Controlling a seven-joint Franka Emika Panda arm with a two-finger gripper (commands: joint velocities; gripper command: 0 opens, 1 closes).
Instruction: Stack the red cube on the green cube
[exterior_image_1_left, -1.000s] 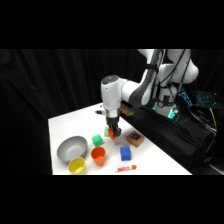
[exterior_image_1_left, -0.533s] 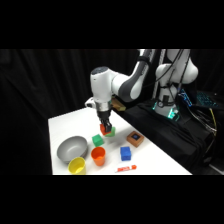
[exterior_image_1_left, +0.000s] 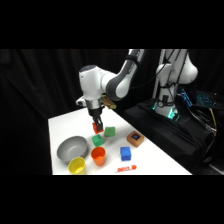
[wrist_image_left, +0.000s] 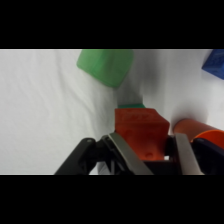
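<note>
My gripper (exterior_image_1_left: 97, 124) is shut on the red cube (exterior_image_1_left: 96, 129) and holds it right above the vivid green cube (exterior_image_1_left: 98, 141). I cannot tell whether the two cubes touch. In the wrist view the red cube (wrist_image_left: 141, 131) sits between the two metal fingers (wrist_image_left: 125, 155) of the gripper (wrist_image_left: 152, 147). Only a thin strip of the green cube (wrist_image_left: 132, 105) shows past the red cube's far edge.
A paler green cube (exterior_image_1_left: 109, 132) (wrist_image_left: 106, 65) lies just beside the stack spot. An orange cup (exterior_image_1_left: 98, 155) (wrist_image_left: 197, 131), a yellow cup (exterior_image_1_left: 77, 165) and a grey bowl (exterior_image_1_left: 71, 148) stand nearby. A blue cube (exterior_image_1_left: 125, 153), a brown block (exterior_image_1_left: 134, 138) and a red marker (exterior_image_1_left: 126, 168) lie to the right.
The arm has carried the red cube leftward, from over the paler green cube to over the vivid green cube.
</note>
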